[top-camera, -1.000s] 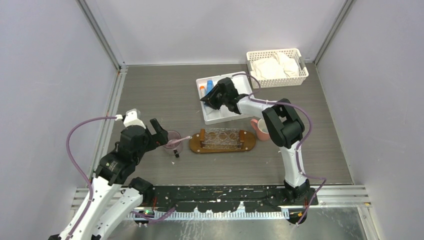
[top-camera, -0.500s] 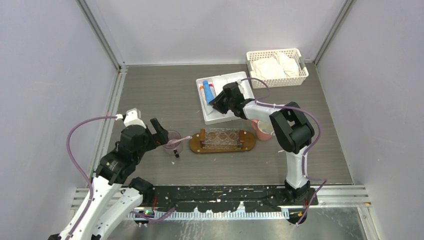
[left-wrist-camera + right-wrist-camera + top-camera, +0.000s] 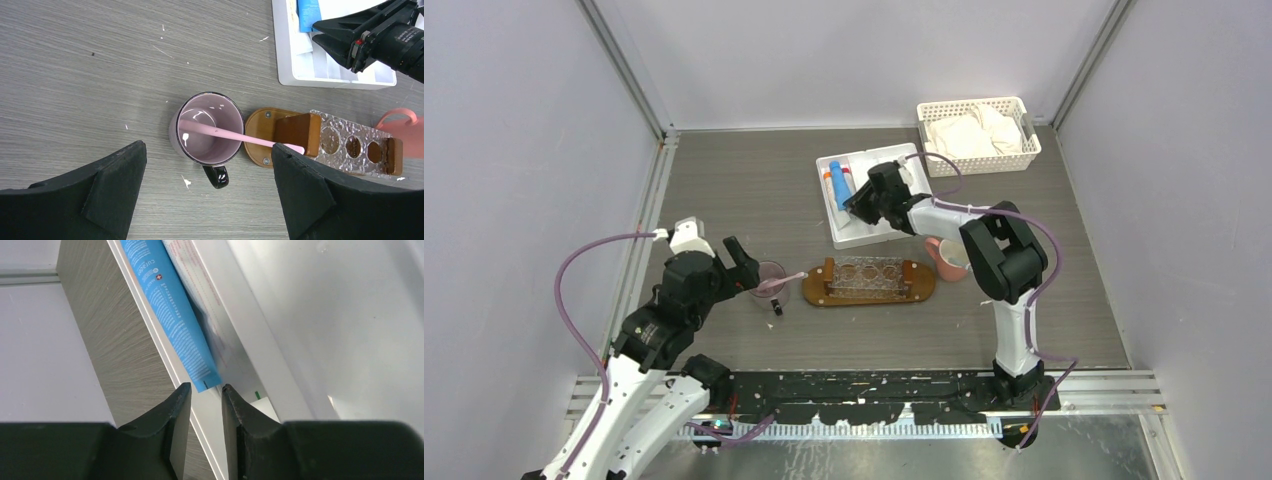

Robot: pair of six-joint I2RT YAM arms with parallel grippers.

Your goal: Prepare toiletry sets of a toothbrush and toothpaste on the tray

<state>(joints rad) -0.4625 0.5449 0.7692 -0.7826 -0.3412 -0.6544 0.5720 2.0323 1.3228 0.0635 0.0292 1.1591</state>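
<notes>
A pink toothbrush [image 3: 240,136] leans in a purple mug [image 3: 212,130], its head resting over the end of the brown oval tray [image 3: 264,131]. My left gripper [image 3: 209,150] hangs open and empty above the mug [image 3: 771,280]. A blue toothpaste tube [image 3: 170,315] lies in the white divided tray [image 3: 876,232], with a white tube [image 3: 192,275] beside it. My right gripper [image 3: 206,390] is low over that tray. Its jaws stand a narrow gap apart, with the blue tube's flat end at their tips, not pinched. In the top view the right gripper [image 3: 851,207] is beside the blue tube [image 3: 837,185].
A clear glass holder [image 3: 869,275] with round holes sits on the brown tray [image 3: 922,290]. A pink mug [image 3: 946,258] stands right of it. A white lattice basket [image 3: 977,135] with cloths is at the back right. Grey walls close in three sides.
My right gripper has pulled back to the right, uncovering the blue tube, and now sits at its near end. My left arm has not moved.
</notes>
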